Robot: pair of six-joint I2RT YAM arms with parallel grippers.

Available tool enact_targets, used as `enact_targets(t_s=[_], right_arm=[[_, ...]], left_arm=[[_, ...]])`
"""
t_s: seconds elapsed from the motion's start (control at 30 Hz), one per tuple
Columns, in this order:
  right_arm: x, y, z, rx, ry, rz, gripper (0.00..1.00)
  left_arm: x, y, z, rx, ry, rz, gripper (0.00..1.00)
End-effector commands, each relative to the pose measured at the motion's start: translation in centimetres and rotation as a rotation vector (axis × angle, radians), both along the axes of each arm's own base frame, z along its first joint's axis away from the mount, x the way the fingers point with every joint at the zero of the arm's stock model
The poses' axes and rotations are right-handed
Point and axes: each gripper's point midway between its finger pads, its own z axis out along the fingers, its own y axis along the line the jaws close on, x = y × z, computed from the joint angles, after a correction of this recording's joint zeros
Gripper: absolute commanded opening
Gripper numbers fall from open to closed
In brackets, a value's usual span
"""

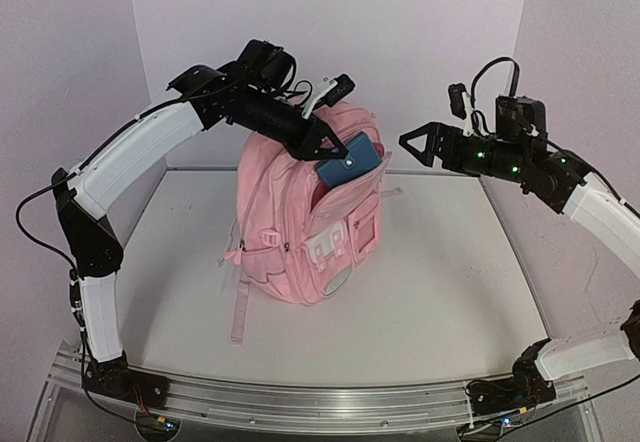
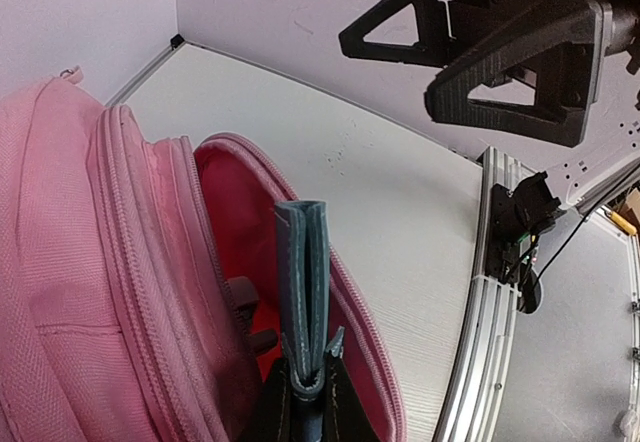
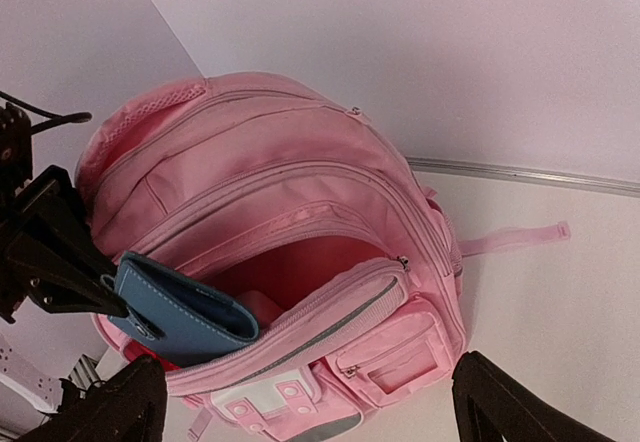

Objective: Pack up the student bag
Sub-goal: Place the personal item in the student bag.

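Top external: student bag point(image 1: 300, 222) upright mid-worktop point(image 1: 450, 282), middle compartment unzipped and gaping. Left hand point(image 1: 335, 150) clamped narrow on blue folded case point(image 1: 356, 160), one corner tucked into the open mouth, most of it above the rim. Right hand point(image 1: 415, 147) spread wide beside the bag, gripping nothing. Risks: corner snagging on limp zip rim; unsupported bag tipping under a push; early release dropping case outside. Bag soft woven pink fabric, ribbed zips; case flat, smooth, leather-like, pale edge stitching.

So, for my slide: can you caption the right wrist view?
Left gripper holds a blue case halfway into the open pink bag.
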Motion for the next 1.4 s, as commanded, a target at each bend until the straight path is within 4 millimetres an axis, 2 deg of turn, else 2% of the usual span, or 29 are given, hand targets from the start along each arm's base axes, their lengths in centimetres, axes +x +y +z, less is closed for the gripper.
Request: enact_targets(t_s=[0.0,0.13,0.27,0.43,0.67,0.77,0.93,1.13,1.3,1.37], right_arm=[[1.0,-0.4,0.2,0.015,-0.017,-0.045,0.98],[1.4,-0.9,-0.3,0.010,-0.008,-0.084,0.98],[2.0,-1.4,-1.0,-0.005,0.000,-0.126,0.98],[2.6,-1.3,-2.5,-0.027,0.029,-0.140,0.98],[3.0,-1.2,-3.5,-0.041,0.047,-0.146,0.98],[3.0,-1.3,-3.7,-0.047,0.047,-0.152,0.98],[3.7,-1.3,-4.7,-0.052,0.074,-0.179,0.98],[6.1,-1.1,-7.0,0.128,0.180,-0.188,0.95],[7.7,1.3,-7.7,0.404,0.263,-0.122,0.85],[8.0,2.2,-8.3,0.521,0.327,-0.104,0.81]], left_arm=[[0.1,0.6,-3.5,0.124,0.044,0.038,0.11],[1.5,1.1,-3.6,0.142,0.007,0.113,0.13],[3.1,2.1,-4.6,0.209,-0.035,0.200,0.16],[2.4,2.2,-4.6,0.213,-0.035,0.169,0.27],[0.9,1.9,-2.3,0.118,-0.029,0.110,0.53],[0.6,2.1,-1.1,0.089,-0.039,0.106,0.58],[0.3,3.1,2.1,0.013,-0.061,0.119,0.63],[0.6,6.7,6.2,-0.064,-0.092,0.214,0.74],[1.1,10.4,7.7,-0.069,-0.138,0.336,0.85],[1.6,11.9,7.7,-0.050,-0.155,0.394,0.90]])
